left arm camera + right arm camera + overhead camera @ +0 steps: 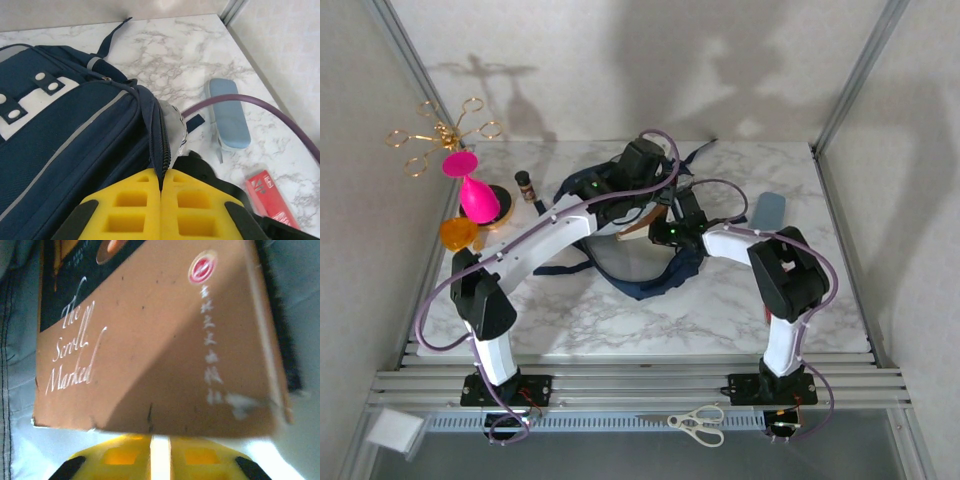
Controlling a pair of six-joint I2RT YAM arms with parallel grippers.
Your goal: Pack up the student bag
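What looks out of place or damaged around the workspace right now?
White-handled scissors lie on the metal rails in front of the arm bases, off the marble table where the student bag sits. The lower edge of the brown book looks scuffed, chipped near one corner.

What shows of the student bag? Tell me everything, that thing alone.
The student bag is a large navy fabric backpack with a grey-white patch crossed by navy tabs with pale studs, a thin grey stripe and dark straps. It lies around the middle of the marble table, with one strap trailing toward the far wall. Its zip edge is pinched in the shut jaws of the left gripper, and pale lining shows at the opening beside it.
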